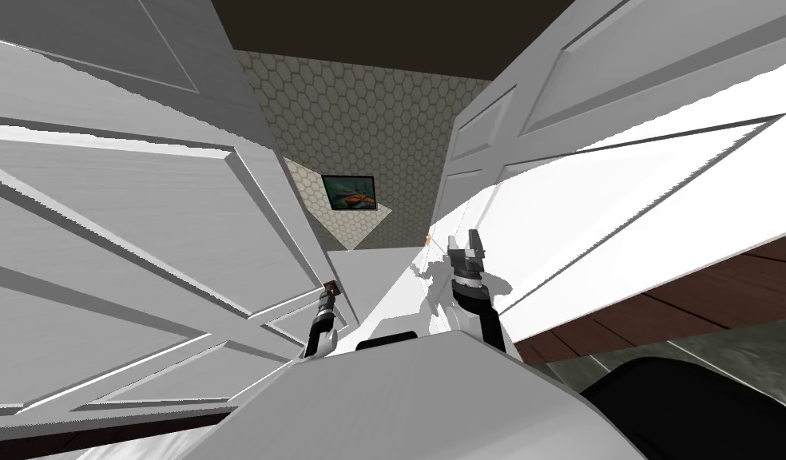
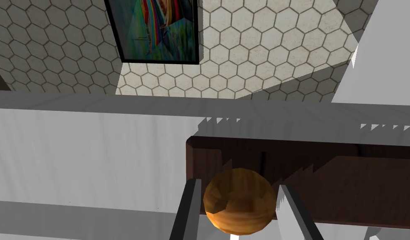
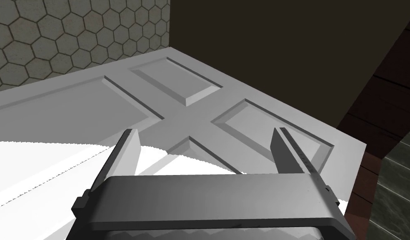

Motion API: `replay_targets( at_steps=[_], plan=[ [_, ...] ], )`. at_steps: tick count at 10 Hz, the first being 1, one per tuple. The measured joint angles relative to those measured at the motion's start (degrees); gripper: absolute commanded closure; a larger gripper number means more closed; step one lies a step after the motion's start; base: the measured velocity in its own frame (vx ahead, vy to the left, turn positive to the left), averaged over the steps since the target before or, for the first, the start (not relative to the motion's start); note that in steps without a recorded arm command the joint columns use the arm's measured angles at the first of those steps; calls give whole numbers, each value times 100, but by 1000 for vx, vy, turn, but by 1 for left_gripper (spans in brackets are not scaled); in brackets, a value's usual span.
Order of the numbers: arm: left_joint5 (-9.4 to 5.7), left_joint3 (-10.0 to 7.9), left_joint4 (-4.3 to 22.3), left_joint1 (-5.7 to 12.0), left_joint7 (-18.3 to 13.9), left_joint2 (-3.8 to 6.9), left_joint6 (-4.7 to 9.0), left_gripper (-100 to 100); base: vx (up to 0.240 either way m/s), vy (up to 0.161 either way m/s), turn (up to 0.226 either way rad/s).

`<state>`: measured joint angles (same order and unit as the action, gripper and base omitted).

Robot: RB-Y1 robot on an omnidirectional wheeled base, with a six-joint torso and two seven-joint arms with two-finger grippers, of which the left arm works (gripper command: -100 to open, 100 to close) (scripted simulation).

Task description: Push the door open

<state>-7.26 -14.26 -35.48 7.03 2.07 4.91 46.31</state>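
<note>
In the head view, the left gripper [image 1: 330,289] is seen at the free edge of the white panelled left door [image 1: 128,239], and the right gripper [image 1: 467,243] against the right door [image 1: 623,184]. In the left wrist view, a round brass-coloured knob [image 2: 239,204] is pinched between the left fingers [image 2: 187,212]. In the right wrist view, the right fingers [image 3: 127,154] are spread wide over the door's panels.

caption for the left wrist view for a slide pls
Left gripper, fingers pressed to a round amber door knob on the white door; a framed picture hangs on the hexagon-tiled wall beyond.
</note>
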Motion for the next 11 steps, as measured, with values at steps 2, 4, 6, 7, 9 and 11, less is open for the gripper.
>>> replay_targets(
  at_steps=[2, 4, 6, 7, 9, 11],
  plan=[
    [-140, -132, 22, 2, 93, 29, 92, 100, 154, 15, -34],
    [-245, -223, -243, -140, 165, 22, -16, 100, 162, 20, -57],
    [-394, -370, -347, -190, 303, -9, -81, 100, 148, 11, -68],
    [-481, -442, -382, -229, 335, 31, -109, 100, 169, 5, -19],
    [-631, -591, -290, -237, 441, 28, 3, 100, 169, 41, -29],
    [-720, -676, -487, -326, 527, -10, -42, 100, 84, 22, -44]
  ],
)
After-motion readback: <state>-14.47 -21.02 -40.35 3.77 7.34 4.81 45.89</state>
